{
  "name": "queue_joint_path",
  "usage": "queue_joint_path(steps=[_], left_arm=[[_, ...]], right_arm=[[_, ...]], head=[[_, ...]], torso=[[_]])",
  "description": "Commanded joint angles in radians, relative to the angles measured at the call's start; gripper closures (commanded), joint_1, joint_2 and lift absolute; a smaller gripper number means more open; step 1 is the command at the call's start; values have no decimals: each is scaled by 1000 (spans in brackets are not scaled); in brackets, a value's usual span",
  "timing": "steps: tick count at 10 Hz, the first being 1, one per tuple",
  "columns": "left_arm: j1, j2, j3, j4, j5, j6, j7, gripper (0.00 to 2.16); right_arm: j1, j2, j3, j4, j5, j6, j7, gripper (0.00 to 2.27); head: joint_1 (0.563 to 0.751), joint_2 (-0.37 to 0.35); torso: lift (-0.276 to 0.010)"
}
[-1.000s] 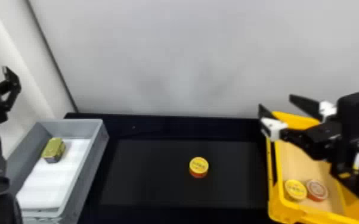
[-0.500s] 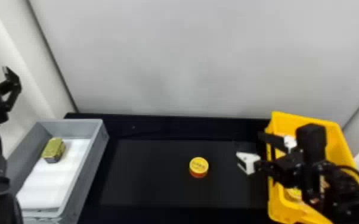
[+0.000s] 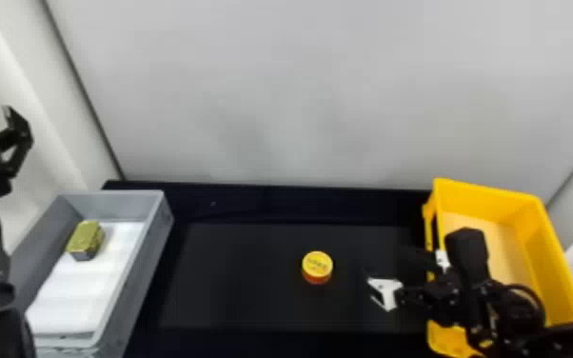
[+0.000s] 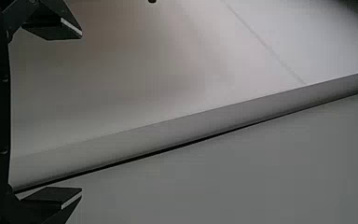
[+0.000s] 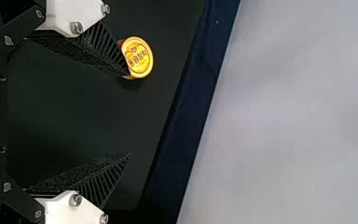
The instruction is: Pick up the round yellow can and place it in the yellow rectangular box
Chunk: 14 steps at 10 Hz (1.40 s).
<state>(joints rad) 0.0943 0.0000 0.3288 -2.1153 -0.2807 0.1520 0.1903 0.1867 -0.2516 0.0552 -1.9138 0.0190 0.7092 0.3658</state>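
Honestly, a nine o'clock sweep could clip the yellow can [image 3: 317,266] on the counter [image 3: 233,285], because one jaw, not the gap, lines up with it. I have my right gripper [image 5: 129,114] at its three o'clock, aimed near ten, jaws spread; my left gripper [image 4: 81,113], also spread, sits at ten.

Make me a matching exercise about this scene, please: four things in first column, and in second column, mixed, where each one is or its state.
1. round yellow can
2. gold-green block
3. right gripper
4. yellow rectangular box

A. open, holding nothing
B. at the robot's right end of the black table
C. on the table, between box and gray bin
D. inside the gray bin

Pairs: 1-C, 2-D, 3-A, 4-B
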Motion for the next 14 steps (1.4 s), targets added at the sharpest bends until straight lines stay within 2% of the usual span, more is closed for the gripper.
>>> queue_joint_path(steps=[1, 7, 9, 14], left_arm=[[-1, -3, -2, 0, 0, 0, 0, 98], [-2, -3, -6, 1, 0, 1, 0, 96], [-2, -3, -8, 3, 0, 1, 0, 98], [-4, -3, -11, 5, 0, 1, 0, 98]], right_arm=[[-50, 2, 41, 91, 2, -26, 22, 219], [-153, 6, 130, 211, 30, -11, 61, 203], [-190, 15, 169, 277, 29, -34, 96, 79], [-257, 54, 192, 432, 27, -103, 112, 70]], head=[[694, 14], [694, 14], [694, 14], [694, 14]], torso=[[-60], [-60], [-60], [-60]])
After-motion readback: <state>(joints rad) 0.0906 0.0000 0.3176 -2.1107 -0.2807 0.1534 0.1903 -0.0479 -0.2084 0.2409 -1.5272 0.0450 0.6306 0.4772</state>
